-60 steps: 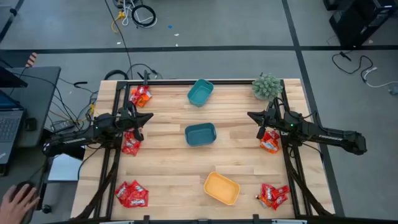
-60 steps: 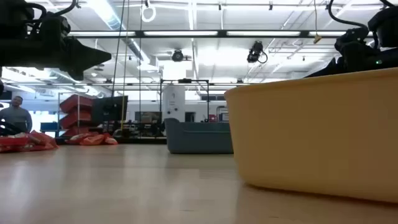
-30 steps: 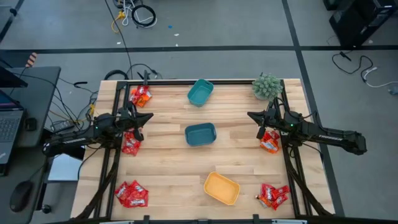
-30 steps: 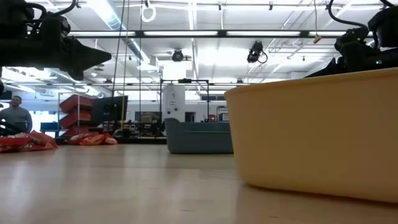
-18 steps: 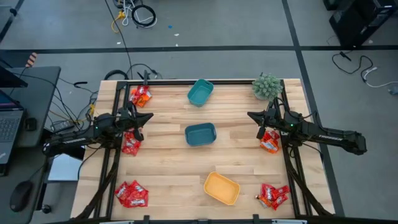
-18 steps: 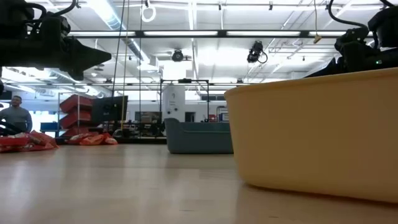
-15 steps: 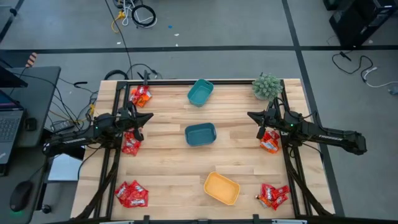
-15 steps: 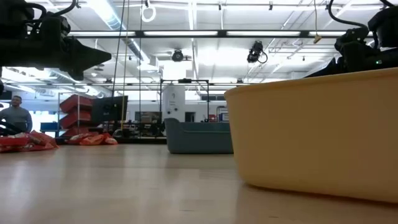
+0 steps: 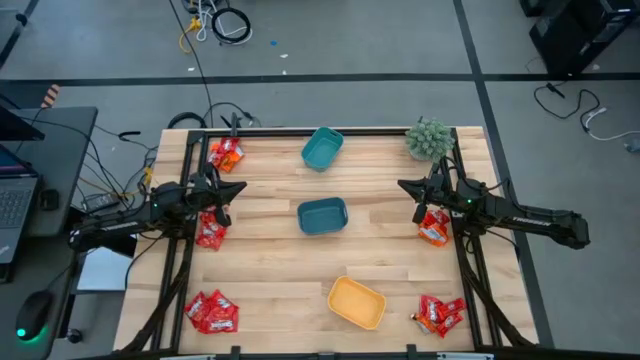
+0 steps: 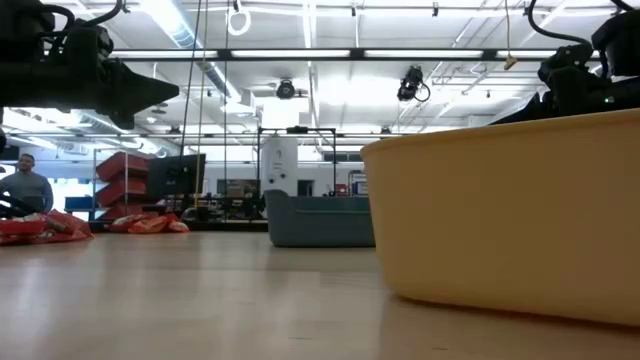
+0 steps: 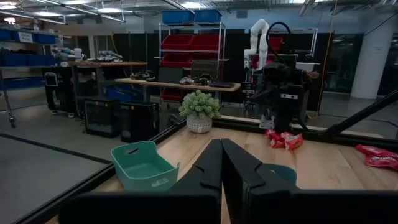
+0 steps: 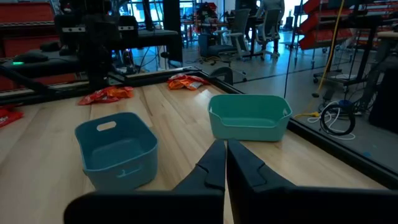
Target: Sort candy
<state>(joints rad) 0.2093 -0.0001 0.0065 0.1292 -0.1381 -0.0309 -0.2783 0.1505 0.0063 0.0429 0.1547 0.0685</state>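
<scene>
The candy, small flat pieces in shiny red and orange-red wrappers, lies in five separate heaps on the light wooden desk: one at the far left corner, one just beside the left gripper, one at the near left corner, one beside the right gripper and one at the near right corner.

Handling judgement: each piece is probably very light, thin and crinkly, with slick film that could slip between narrow fingers. A pinch across the flat body or on a crimped wrapper end is likely the best hold; overlapping pieces may lift together.

The left gripper and the right gripper hover above the desk edges, each with jaws pressed together and holding nothing.

Three empty bins stand well apart down the middle: a teal plastic bin at the far edge, a darker blue-teal plastic bin at centre, and a yellow-orange plastic bin near the front.

Limits of view: wrapper marks cannot be read, so the sorting classes cannot be told. In the low view the yellow-orange bin blocks the right side of the desk.
</scene>
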